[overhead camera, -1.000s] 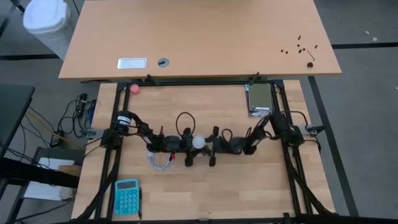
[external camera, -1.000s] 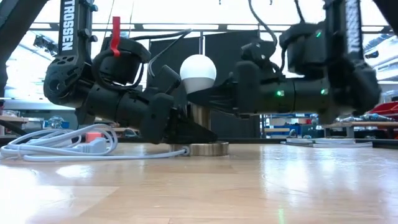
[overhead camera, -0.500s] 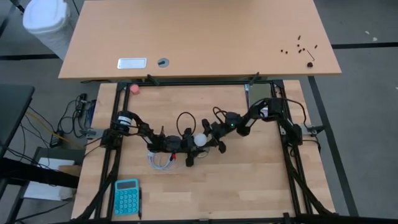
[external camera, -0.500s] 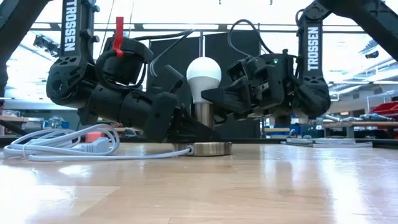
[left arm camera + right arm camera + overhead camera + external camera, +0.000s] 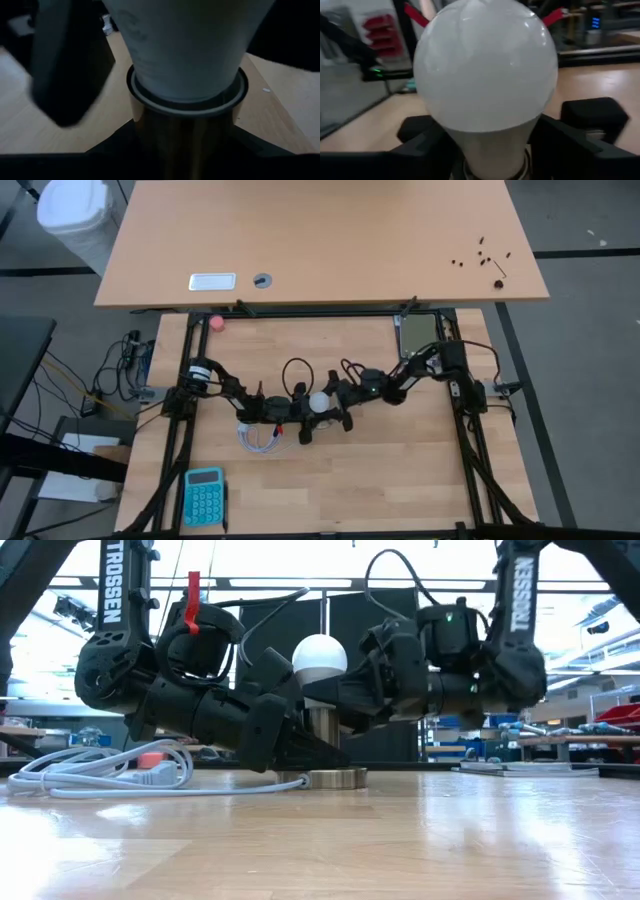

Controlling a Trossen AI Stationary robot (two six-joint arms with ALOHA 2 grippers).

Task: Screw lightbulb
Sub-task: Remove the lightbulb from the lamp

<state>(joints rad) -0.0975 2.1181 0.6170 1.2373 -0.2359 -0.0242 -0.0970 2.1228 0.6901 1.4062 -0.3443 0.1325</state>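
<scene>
The white lightbulb (image 5: 318, 402) stands upright in the metal socket (image 5: 322, 730), whose round base disc (image 5: 322, 778) rests on the wooden table. My left gripper (image 5: 300, 750) reaches in from the table's left and is shut on the socket tube below the bulb. My right gripper (image 5: 332, 404) comes from the right, level with the bulb's tapering lower part (image 5: 490, 150). It is open, with one finger on either side of that part. My left gripper pinches the socket's upright metal tube (image 5: 145, 130) between its two fingers, low down near the base disc. The fingers come nearly level from the table's left. The socket stands upright with its base disc on the table. My right gripper: I cannot tell whether its fingers touch the bulb.
A coiled white cord (image 5: 100, 775) lies on the table left of the socket. A turquoise calculator (image 5: 204, 495) sits at the near left, a pink ball (image 5: 218, 322) at the far left and a grey box (image 5: 418, 340) at the far right. Beyond stands a second table (image 5: 320, 240).
My right gripper has swung around the bulb toward the table's far edge and partly back, rolling at the wrist as it went. It now reaches the bulb slanting from the far right. The bulb and socket stay upright in my left gripper's hold.
</scene>
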